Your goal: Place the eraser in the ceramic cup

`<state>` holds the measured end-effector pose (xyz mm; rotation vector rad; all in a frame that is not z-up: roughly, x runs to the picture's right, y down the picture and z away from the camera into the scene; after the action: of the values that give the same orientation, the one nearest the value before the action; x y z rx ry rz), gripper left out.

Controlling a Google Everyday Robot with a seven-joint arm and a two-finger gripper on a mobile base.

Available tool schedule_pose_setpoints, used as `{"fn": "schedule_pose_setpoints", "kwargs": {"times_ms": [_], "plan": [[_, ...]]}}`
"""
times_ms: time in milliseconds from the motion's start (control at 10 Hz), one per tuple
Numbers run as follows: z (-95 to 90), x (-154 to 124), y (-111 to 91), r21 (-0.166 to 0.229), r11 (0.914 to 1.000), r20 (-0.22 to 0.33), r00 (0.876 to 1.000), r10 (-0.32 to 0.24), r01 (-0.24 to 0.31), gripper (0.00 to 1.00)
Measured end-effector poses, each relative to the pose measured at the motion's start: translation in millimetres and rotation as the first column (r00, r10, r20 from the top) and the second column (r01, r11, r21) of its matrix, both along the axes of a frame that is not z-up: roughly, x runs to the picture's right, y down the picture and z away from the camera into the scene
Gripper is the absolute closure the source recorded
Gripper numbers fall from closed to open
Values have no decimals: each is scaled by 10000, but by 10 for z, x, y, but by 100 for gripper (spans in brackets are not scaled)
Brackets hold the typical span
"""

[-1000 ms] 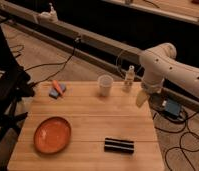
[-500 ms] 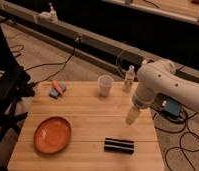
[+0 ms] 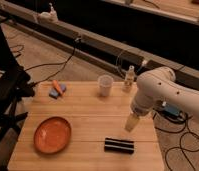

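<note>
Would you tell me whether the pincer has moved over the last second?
Yes. The pincer has dropped away from the bottle toward the eraser, now hanging close by it.

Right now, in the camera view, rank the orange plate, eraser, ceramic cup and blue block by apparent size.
1. orange plate
2. eraser and ceramic cup: look alike; the eraser lies nearer, so unranked
3. blue block
The end effector, open, hangs over the table beside the eraser.
</note>
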<state>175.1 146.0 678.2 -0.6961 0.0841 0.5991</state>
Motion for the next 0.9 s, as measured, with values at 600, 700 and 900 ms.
{"fn": "schedule_pose_setpoints", "kwargs": {"times_ms": [600, 700, 900], "plan": [[414, -335, 594, -125, 9998, 1602, 9869, 171, -153, 20], [446, -348, 679, -112, 9999, 1728, 9849, 127, -109, 20], [492, -403, 908, -49, 10000, 2061, 9785, 4, 7, 20]]}}
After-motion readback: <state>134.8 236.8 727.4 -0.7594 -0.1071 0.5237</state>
